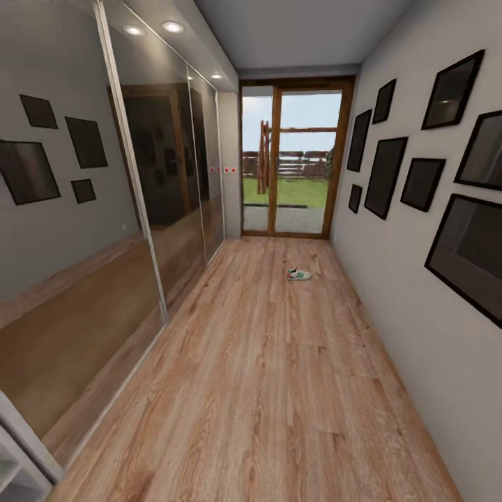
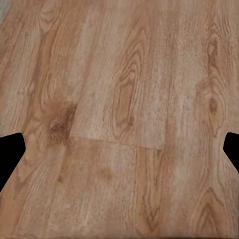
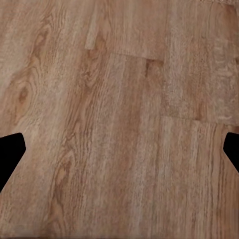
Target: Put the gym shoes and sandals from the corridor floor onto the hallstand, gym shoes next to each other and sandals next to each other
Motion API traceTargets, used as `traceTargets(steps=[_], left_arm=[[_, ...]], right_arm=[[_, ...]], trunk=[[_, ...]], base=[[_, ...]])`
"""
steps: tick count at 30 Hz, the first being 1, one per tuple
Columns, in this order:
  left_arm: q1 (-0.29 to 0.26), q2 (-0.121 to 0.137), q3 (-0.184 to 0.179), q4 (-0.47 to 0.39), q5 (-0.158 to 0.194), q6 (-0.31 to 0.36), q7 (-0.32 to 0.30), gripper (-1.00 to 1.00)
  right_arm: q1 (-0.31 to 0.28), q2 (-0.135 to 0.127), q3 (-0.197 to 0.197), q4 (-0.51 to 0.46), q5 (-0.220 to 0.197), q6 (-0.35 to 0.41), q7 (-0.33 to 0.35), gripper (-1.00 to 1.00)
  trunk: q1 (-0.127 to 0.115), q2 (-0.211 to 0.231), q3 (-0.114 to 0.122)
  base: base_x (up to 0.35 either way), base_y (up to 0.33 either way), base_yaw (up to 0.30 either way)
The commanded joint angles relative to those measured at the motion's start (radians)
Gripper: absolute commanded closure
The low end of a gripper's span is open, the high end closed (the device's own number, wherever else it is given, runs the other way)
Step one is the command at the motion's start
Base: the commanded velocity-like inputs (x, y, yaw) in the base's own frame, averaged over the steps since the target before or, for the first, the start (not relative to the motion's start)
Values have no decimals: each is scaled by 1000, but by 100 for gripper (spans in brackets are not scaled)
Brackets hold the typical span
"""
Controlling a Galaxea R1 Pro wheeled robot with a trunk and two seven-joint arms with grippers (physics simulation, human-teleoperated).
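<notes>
At seven o'clock, the hallstand (image 1: pixel 17 467) is cut off by the edge; the distant gym shoe (image 1: pixel 298 274) is too small for detail.

One gym shoe (image 1: pixel 298 274) is seen on the corridor floor (image 1: pixel 265 390), far down the corridor. Eight dark picture frames (image 1: pixel 385 176) are counted on the right wall, and four more are reflected in the mirrored panels (image 1: pixel 104 209) on the left. Three ceiling spotlights (image 1: pixel 172 27) are lit.
</notes>
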Motion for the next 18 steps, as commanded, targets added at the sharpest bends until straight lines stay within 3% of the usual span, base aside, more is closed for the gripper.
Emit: traceTargets(steps=[1, 9, 18], left_arm=[[-1, 0, 1, 1, 1, -4, 2, -100], [-1, 1, 15, 1, 41, -4, 8, -100], [-1, 1, 17, -2, 57, -2, 9, -100]], right_arm=[[0, 0, 0, 0, 0, -3, -1, -100], [0, 1, -1, 0, 0, -4, -1, -100], [0, 1, -2, 0, 0, -4, -1, -100]], trunk=[[0, -1, -2], [0, -1, -9], [0, -1, -17]], base=[[-41, -110, 231], [-7, -18, 231], [0, -1, 232]])
